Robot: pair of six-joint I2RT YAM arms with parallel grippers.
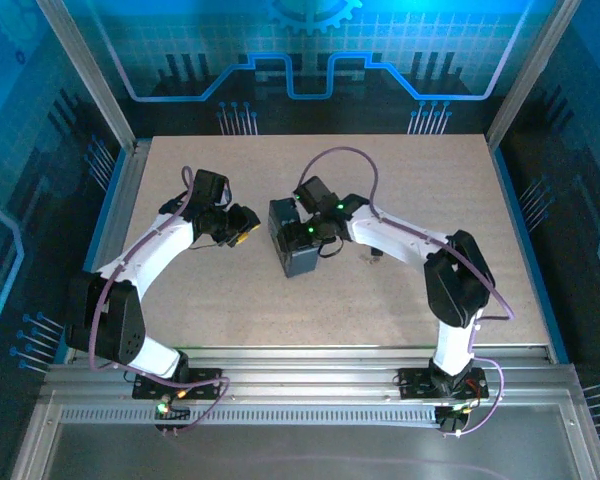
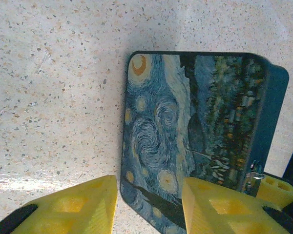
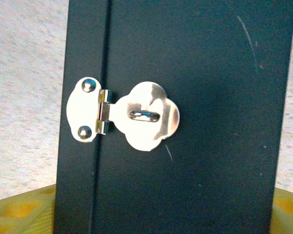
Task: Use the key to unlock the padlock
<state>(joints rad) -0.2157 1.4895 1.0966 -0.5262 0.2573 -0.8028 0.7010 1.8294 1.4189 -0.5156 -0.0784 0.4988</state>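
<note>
Right gripper (image 3: 154, 217) clamped the tin (image 3: 195, 63), upright at the centre of the surface (image 1: 230, 290); left gripper (image 2: 149, 207) stood apart, empty. The hasp (image 3: 158, 131) hung bare; I could not place the padlock, so I judged finding it first wisest.

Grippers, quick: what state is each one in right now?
Left gripper: open, jaws apart, holding nothing.
Right gripper: closed on the tin, one jaw on each side.
</note>
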